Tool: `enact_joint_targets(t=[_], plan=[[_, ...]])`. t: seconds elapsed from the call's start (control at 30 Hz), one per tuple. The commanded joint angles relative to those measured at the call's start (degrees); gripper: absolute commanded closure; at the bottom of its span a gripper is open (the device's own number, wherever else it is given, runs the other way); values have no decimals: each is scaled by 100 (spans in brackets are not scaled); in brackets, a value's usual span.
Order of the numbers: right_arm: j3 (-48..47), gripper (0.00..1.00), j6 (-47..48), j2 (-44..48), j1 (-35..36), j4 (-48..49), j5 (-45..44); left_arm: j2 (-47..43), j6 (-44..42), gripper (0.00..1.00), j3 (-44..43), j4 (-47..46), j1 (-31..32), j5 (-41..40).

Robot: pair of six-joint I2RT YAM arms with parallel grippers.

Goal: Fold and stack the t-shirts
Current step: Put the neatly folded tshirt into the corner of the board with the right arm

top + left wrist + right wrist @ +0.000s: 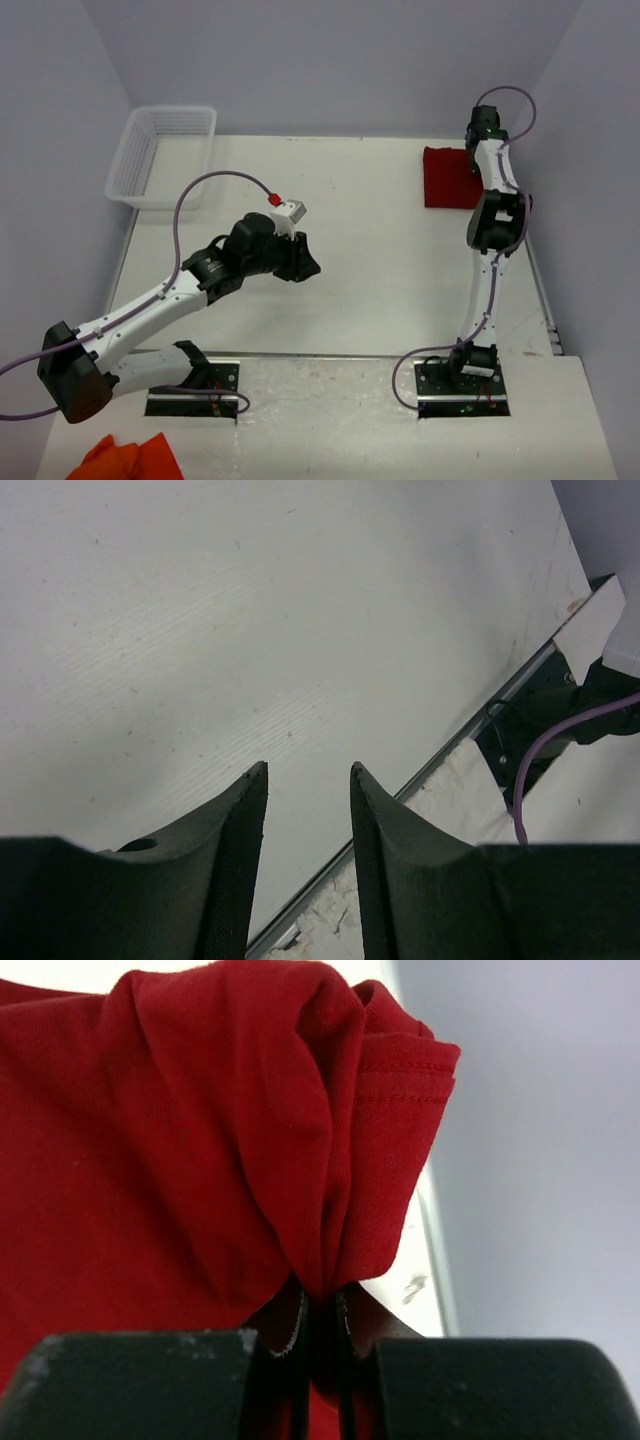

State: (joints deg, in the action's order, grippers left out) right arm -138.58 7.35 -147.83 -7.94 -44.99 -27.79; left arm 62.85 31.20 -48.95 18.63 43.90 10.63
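The dark crimson soft cotton t-shirt (447, 177) lies folded at the far right of the white desk (380, 280). The right gripper (320, 1305) has its jaws clamped on a bunched hemmed edge. The left gripper (308, 772) hovers, jaws apart, empty. Light, limp cloth probably sags, so pinching several layers near a hem suits it.

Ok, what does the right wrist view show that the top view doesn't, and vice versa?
Right wrist only: the right gripper pinched shut on a bunched fold of the t-shirt, stitched hem visible. Top only: the basket at far left, the left gripper over mid-table, an orange cloth at the near edge. Both: the t-shirt beside the right wall.
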Motion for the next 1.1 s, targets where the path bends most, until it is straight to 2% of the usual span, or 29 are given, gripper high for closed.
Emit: enact_joint_targets(t=[0.0,0.33,0.63,0.7,0.73,0.83,0.9,0.97,1.0,1.07], plan=[[-450,100,406,-44,21,386,-87,87,-176,60,-124,17,22,220],[-705,100,688,-316,-111,737,37,210,-395,59,-370,308,22,97],[-889,100,1110,-413,-146,1395,-236,210,-536,59,-379,378,22,141],[-1038,40,1119,-457,-163,1337,-255,201,-580,59,-370,404,22,167],[-1030,3,1102,-422,-172,1474,-244,201,-597,59,-361,404,22,185],[-785,1,1023,-98,-164,1538,-147,166,-571,58,-352,413,22,211],[-819,1,1040,8,-68,1371,-428,123,-519,58,-370,413,22,246],[-461,1,805,516,64,1318,-482,61,-414,58,-352,378,22,238],[98,1,690,1075,126,1431,-429,35,-370,58,-344,378,22,246],[620,1,322,1614,275,1529,-351,-105,-177,58,-274,273,22,229]])
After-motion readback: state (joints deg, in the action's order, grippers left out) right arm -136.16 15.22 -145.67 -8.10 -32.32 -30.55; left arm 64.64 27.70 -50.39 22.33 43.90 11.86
